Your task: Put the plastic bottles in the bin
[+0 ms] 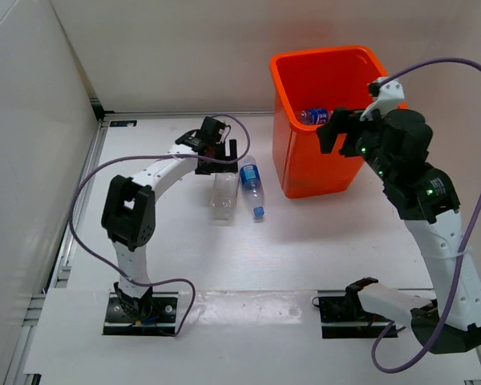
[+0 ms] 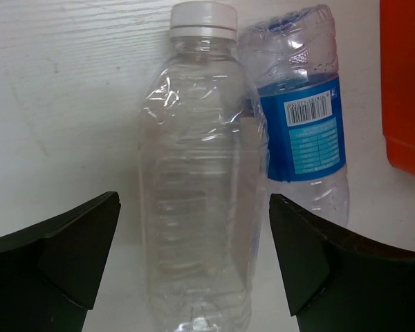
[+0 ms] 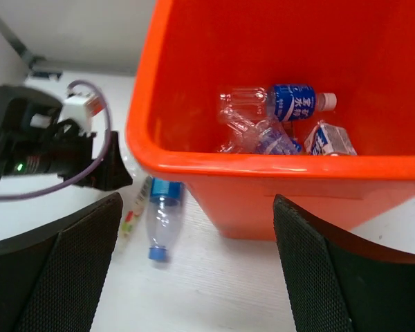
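Observation:
A clear unlabelled plastic bottle [image 1: 223,196] with a white cap lies on the table. My left gripper [image 1: 217,164] is open, its jaws on either side of this bottle's middle without touching it. A blue-labelled bottle [image 2: 301,131] with a blue cap lies right beside it [image 1: 252,186]. The orange bin [image 1: 293,160] stands at the back right and holds several bottles, among them a blue-labelled one [image 3: 294,102]. My right gripper [image 1: 334,132] is open and empty above the bin's near rim [image 3: 263,166].
The bin's orange wall [image 2: 404,83] is close on the right of the two lying bottles. White walls enclose the table at the back and left. The left arm's wrist [image 3: 41,145] and its purple cable show in the right wrist view.

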You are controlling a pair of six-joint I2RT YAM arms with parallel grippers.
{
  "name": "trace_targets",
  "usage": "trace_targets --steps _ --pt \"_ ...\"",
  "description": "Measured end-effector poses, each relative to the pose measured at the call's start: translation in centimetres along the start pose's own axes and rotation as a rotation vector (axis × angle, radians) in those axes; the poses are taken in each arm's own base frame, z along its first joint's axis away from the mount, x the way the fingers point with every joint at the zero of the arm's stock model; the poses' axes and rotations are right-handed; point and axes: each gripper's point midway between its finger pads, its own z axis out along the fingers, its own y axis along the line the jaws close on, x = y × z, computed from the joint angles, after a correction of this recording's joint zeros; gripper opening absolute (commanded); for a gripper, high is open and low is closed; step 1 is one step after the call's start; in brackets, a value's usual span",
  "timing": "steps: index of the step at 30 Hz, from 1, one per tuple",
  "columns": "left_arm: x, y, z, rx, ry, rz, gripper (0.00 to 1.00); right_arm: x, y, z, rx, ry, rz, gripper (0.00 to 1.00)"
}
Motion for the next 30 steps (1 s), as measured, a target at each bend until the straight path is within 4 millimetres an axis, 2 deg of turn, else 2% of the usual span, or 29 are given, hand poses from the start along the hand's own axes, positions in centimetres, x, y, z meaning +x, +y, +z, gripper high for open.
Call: trace_targets --steps 4,10,13,14,17,22,25,27,30 --pt "0.9 -0.6 2.4 -0.004 0.044 0.063 0.99 0.6 0.8 0.4 0.008 0.003 -0.140 0.90" --pt "1.5 -1.1 4.9 -0.009 0.100 0.107 0.99 0.9 -2.8 -0.3 0.143 -0.006 -0.172 0.90" --pt "1.9 -1.0 5.3 -0.015 0.117 0.108 0.92 0.6 -3.3 -1.0 0.168 -0.024 -0.201 0.90" --pt "1.9 -0.9 5.3 -0.017 0.118 0.107 0.84 0.6 -3.5 -1.3 0.173 -0.027 -0.206 0.90" --pt "1.8 -0.7 5.2 -0.023 0.126 0.090 0.70 0.7 -3.8 -1.7 0.192 -0.031 -0.225 0.90" --pt "0.5 0.8 5.1 -0.050 0.131 0.049 0.66 1.5 -3.2 -1.1 0.191 -0.013 -0.291 0.90" --pt "-2.3 2.2 4.4 -0.077 0.075 0.018 0.62 1.6 -3.1 -0.6 0.203 -0.012 -0.304 0.90" --pt "-6.1 2.8 3.4 -0.081 -0.022 0.000 0.61 1.6 -3.6 -0.6 0.238 -0.014 -0.300 0.90" --pt "-13.6 2.9 0.4 -0.059 -0.228 -0.019 0.61 1.7 -4.5 -0.6 0.293 -0.022 -0.281 0.90"
